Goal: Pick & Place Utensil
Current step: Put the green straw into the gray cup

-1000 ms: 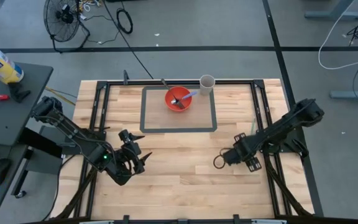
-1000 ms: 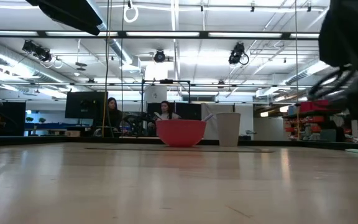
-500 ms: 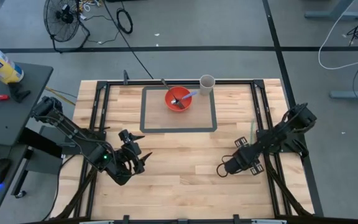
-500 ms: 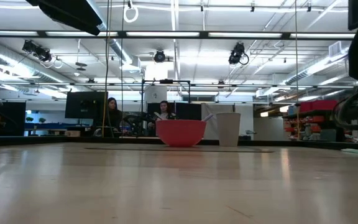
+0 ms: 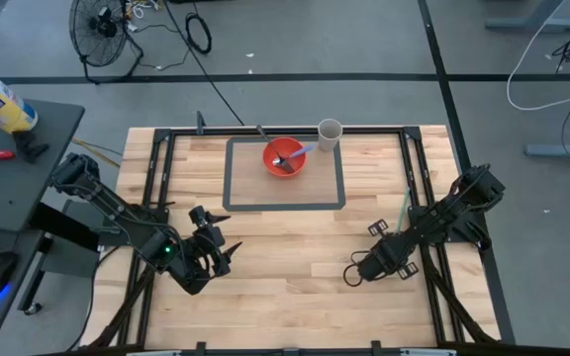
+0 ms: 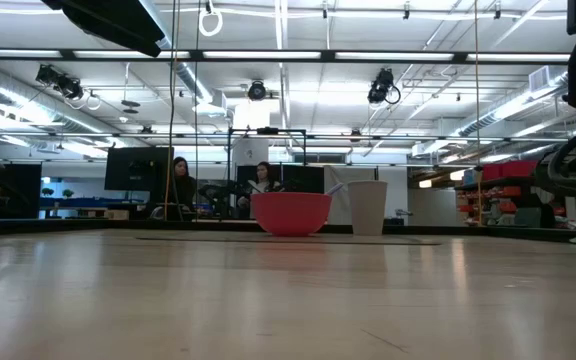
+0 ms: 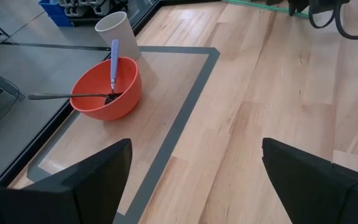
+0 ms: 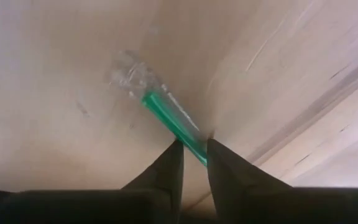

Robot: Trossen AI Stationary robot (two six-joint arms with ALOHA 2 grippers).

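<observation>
Right wrist view: green utensil (image 8: 169, 121) between gripper (image 8: 194, 155) fingers.

We get four views: high looks straight down on the whole table (image 5: 295, 247); low sits at tabletop level facing the room. Left wrist looks obliquely across the bowl (image 7: 104, 90), shared with both; right wrist is close on the wood.

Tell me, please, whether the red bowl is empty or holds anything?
Not empty: the red bowl holds two utensils, a blue-handled one and a dark one.
</observation>
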